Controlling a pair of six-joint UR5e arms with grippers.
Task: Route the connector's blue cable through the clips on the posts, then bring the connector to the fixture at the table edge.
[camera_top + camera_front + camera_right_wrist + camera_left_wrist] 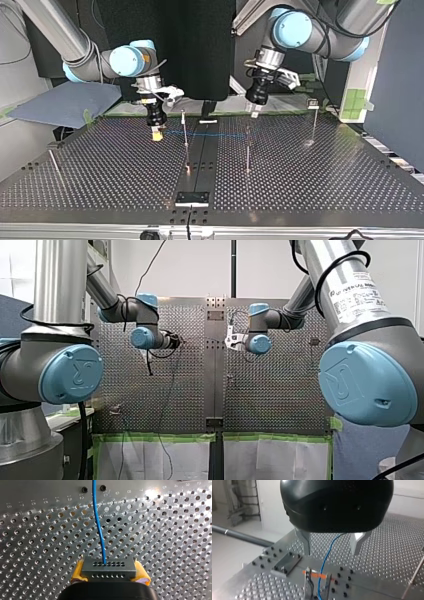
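Room inventory: pale wall (190,265) beyond perforated metal bench (325,180); green tape (160,437) along one bench edge; black panel (200,45) behind; blue-grey pad (65,102) at top view's left.

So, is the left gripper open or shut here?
Open. In the left wrist view the metal fingers of my left gripper stand well apart, with the blue cable running between them.

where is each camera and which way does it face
Front view: behind and above the arms, looking over the table; my left arm at left, right arm at right.
Top view: across the table, facing the arms; crossed, my right gripper at left.
Left wrist view: on my left wrist, past my open left gripper to the blue cable.
Right wrist view: on my right wrist; yellow pads clamp the connector.
Shared: the cable, in top and both wrist views.
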